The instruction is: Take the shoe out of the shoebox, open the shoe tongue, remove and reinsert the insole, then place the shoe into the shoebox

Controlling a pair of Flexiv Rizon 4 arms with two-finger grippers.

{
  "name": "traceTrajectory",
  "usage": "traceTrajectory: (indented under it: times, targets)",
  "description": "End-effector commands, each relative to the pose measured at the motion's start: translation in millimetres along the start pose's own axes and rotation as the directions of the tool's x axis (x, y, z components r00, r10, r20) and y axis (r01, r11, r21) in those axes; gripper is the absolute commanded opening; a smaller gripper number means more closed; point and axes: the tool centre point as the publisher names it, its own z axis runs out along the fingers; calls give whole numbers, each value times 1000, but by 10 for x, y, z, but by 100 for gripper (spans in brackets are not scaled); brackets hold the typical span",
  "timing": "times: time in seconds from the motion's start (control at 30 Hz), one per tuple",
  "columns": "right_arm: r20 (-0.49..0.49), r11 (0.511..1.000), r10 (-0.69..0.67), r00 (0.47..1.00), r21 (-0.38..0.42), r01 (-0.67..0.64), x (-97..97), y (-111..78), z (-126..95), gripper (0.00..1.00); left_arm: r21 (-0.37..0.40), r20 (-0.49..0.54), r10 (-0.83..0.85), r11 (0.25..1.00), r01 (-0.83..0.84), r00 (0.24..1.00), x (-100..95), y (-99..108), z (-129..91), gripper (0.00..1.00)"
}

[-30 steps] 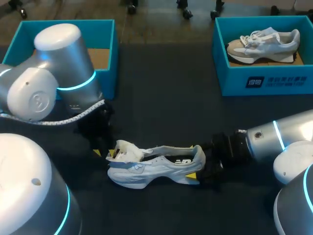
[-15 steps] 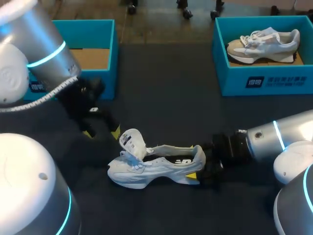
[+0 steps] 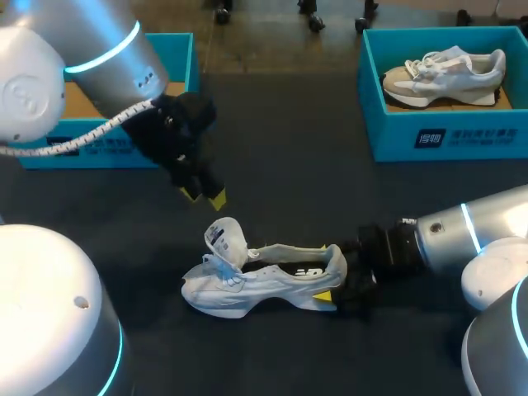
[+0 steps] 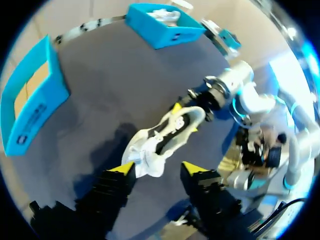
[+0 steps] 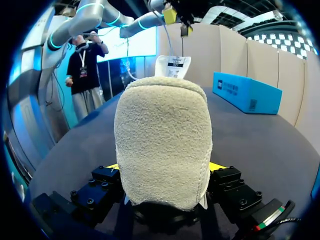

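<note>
The shoe lies on its sole on the dark worktop, out of the open shoebox at the left. Its long axis runs across the worktop, toe toward my left arm and heel toward my right. The right jaws grip the heel from both sides, low on the worktop, which pins that end. The tongue stands pulled up and forward over the toe, so the mouth of the shoe looks open. The left jaws hang spread wide and empty, above the toe end and a little beyond it, clear of the shoe. In the left wrist view the tongue shows between their tips but well below them. Taking out the insole looks like the next step. The left arm is the free one, and it would have to drop and shift heelward, along the shoe's length, to get behind the tongue.
</note>
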Motion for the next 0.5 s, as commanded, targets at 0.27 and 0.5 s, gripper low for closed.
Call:
traceTrajectory:
  times: [0.27, 0.5]
  targets:
    - [0, 1000, 0, 1000, 5, 0, 5, 14, 1, 0, -109, -100, 403, 904, -413, 910, 472, -252, -211, 0]
    - [0, 1000, 0, 1000, 5, 0, 5, 14, 1, 0, -109, -100, 403, 904, -413, 910, 472, -252, -211, 0]
